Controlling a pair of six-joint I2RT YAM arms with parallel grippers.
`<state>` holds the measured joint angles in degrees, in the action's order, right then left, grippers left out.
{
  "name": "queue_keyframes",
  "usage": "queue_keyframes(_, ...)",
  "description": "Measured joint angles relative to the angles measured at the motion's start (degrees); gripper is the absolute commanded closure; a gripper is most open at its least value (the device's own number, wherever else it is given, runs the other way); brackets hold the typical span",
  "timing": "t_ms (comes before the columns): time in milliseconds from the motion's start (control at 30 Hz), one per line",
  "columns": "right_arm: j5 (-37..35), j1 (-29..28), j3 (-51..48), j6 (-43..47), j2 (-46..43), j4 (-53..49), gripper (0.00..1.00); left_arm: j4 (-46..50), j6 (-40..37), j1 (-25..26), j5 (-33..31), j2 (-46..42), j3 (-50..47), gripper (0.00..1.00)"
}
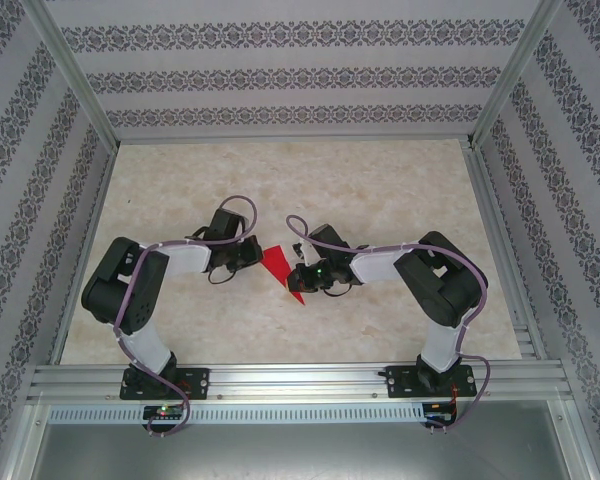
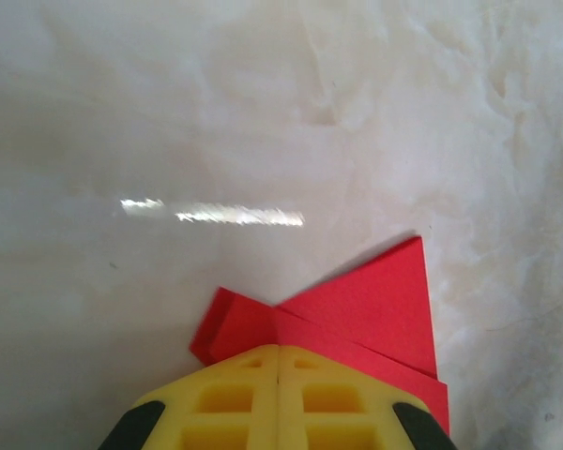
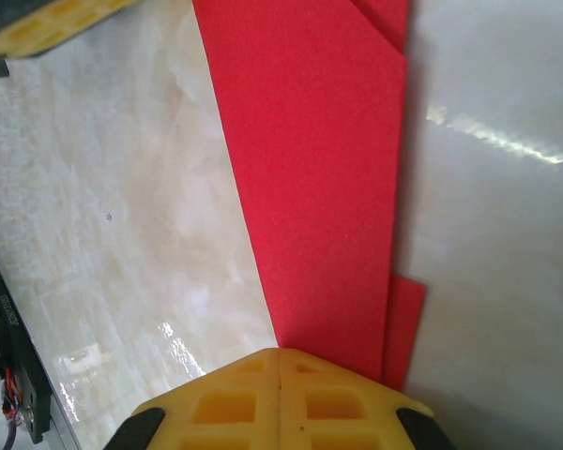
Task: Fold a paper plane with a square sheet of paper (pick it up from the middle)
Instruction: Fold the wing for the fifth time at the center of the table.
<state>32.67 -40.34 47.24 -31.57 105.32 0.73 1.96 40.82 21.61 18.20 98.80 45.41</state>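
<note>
- The red paper (image 1: 276,263), folded into layered pointed flaps, is being seen lying flat near the middle of the marble-patterned table (image 1: 380,190). In the top view its narrow tip is pointing toward 5 o'clock.
- In the left wrist view the red paper (image 2: 366,300) is being shown spreading out from under the fingertips toward 1 o'clock, with a smaller flap toward 11 o'clock.
- In the right wrist view the red paper (image 3: 310,169) is being shown running as a long band from the fingertips up to 12 o'clock, with a lower layer peeking out at 3 o'clock.
- The left gripper (image 1: 254,256) (image 2: 279,375) is being seen at the paper's 9 o'clock. Its yellow fingers are being pressed together, with the tips over the paper's edge.
- The right gripper (image 1: 298,276) (image 3: 280,375) is being seen at the paper's 4 o'clock, likewise pressed together over an edge.
- Whether the paper is being pinched between either pair of fingers cannot be told.
</note>
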Motion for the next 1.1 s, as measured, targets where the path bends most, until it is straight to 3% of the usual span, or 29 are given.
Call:
queue_keyframes(333,0.04,0.00,-0.17,-0.24,-0.17,0.26,0.98,6.03,-3.69,-4.20,-6.23,-5.77,2.03,0.99)
queue_keyframes(567,0.28,-0.17,-0.50,-1.81,-0.22,1.62,0.97,1.70,-2.43,2.69,-2.14,-12.24,0.66,0.99)
queue_keyframes(733,0.33,-0.87,-0.81,-4.59,-0.20,2.78,0.97,-0.61,-0.52,7.54,-1.07,-8.81,-0.42,0.99)
queue_keyframes(900,0.33,-1.55,-1.01,-6.08,-0.26,3.19,0.97,-0.66,0.22,8.07,-1.20,-2.64,-0.42,0.99)
queue_keyframes(1100,0.28,-1.57,-1.55,-6.29,-0.87,3.21,0.97,-0.66,0.17,8.07,-2.60,-1.09,-0.42,0.99)
